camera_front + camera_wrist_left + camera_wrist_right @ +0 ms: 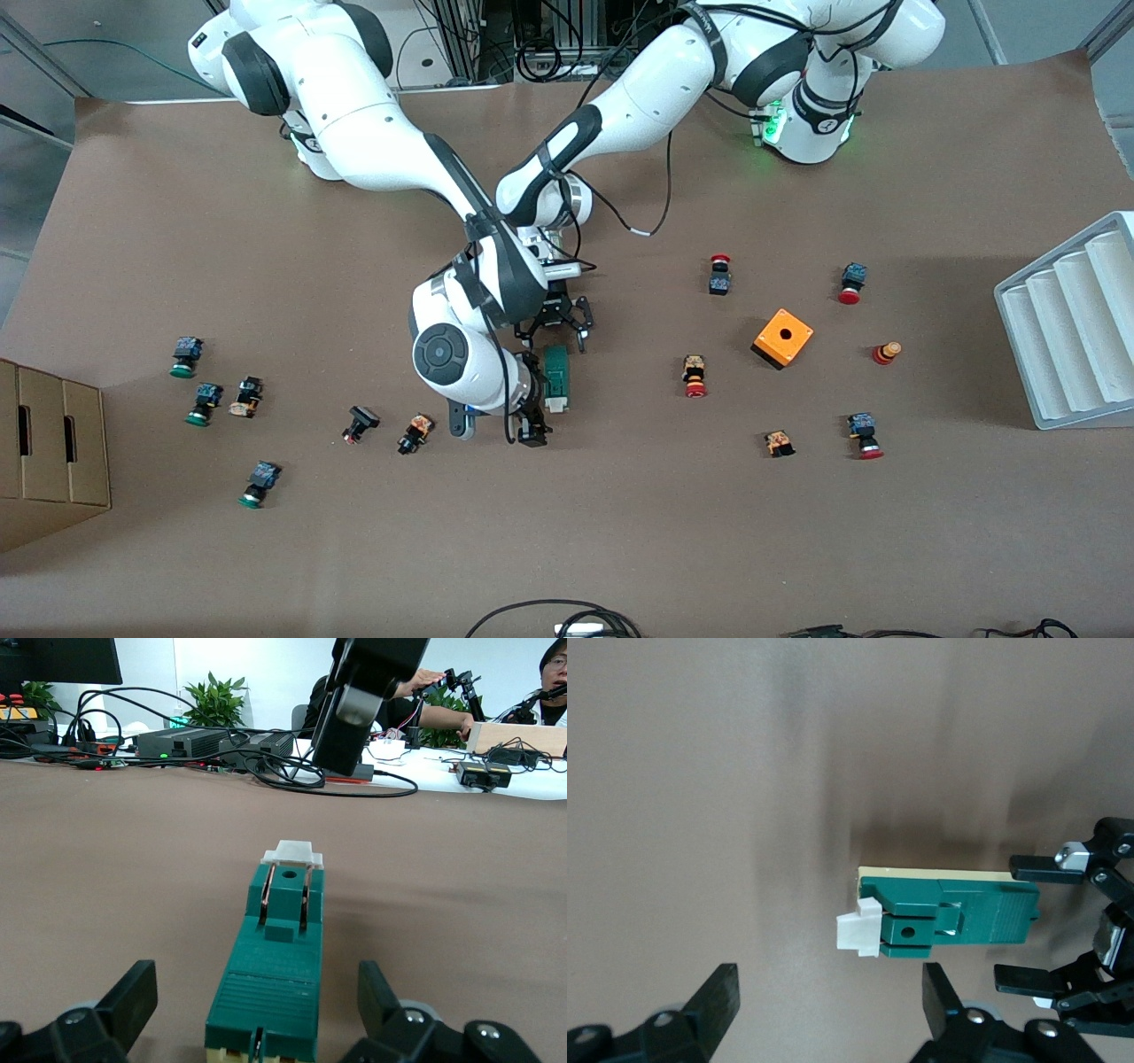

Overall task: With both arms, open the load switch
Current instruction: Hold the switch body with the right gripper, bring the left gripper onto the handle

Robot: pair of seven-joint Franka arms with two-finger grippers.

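Note:
The load switch (557, 372) is a slim dark-green bar lying flat mid-table, its white tab (555, 406) at the end nearer the front camera. In the left wrist view the load switch (275, 966) runs away from the camera, and in the right wrist view the load switch (957, 912) is seen from above. My left gripper (558, 335) (257, 1001) is open, low at the table, with its fingers on either side of the bar's tab-free end and not touching it. My right gripper (496, 428) (831, 1001) is open over bare table beside the tab end and holds nothing.
Small push buttons (695, 376) lie scattered toward both ends of the table. An orange square box (783, 337) sits toward the left arm's end, with a white ribbed rack (1072, 328) at that edge. A cardboard box (53, 452) stands at the right arm's end.

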